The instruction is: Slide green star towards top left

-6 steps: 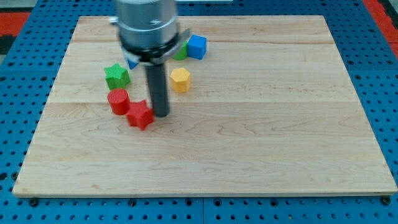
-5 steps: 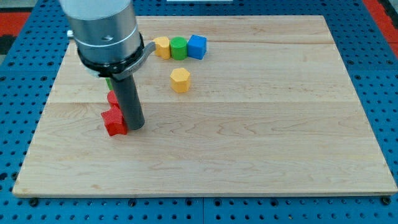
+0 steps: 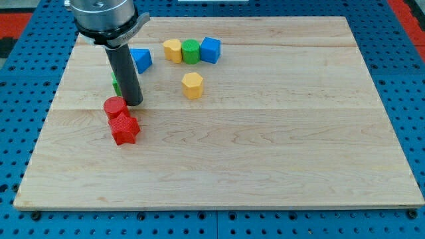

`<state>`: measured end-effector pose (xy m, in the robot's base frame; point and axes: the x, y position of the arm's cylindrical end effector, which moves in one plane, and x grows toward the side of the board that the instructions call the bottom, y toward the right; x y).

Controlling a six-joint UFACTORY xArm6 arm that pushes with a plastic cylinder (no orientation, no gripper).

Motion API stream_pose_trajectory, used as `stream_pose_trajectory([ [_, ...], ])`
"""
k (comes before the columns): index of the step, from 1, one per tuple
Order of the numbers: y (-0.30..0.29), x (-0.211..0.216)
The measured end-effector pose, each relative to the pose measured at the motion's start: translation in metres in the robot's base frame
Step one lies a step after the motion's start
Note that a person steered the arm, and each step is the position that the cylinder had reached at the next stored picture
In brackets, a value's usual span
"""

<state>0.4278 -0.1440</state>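
Observation:
The green star (image 3: pixel 116 85) is almost wholly hidden behind my rod; only a thin green sliver shows at the rod's left edge, at the board's upper left. My tip (image 3: pixel 133 103) rests on the board just right of and below that sliver, apparently touching it. A red cylinder (image 3: pixel 115 107) sits just left of and below the tip, with a red star (image 3: pixel 124 129) below it.
A blue triangular block (image 3: pixel 141 59) lies right of the rod. A yellow block (image 3: pixel 172 50), a green cylinder (image 3: pixel 191 51) and a blue cube (image 3: pixel 210 50) stand in a row near the top. A yellow hexagon (image 3: pixel 192 85) sits below them. The wooden board (image 3: pixel 265 133) rests on a blue pegboard.
My tip moved left, pushing the red star left, then moved up towards the view's top to the green star. The red star and red cylinder now sit below the tip.

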Motion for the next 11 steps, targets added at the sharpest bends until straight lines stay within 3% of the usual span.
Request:
stream_pose_trajectory([
  [4, 0.029, 0.000],
  [5, 0.060, -0.010],
  [7, 0.064, -0.052],
  [8, 0.064, -0.051],
  [9, 0.054, -0.017],
  [10, -0.003, 0.001],
  [11, -0.018, -0.051],
])
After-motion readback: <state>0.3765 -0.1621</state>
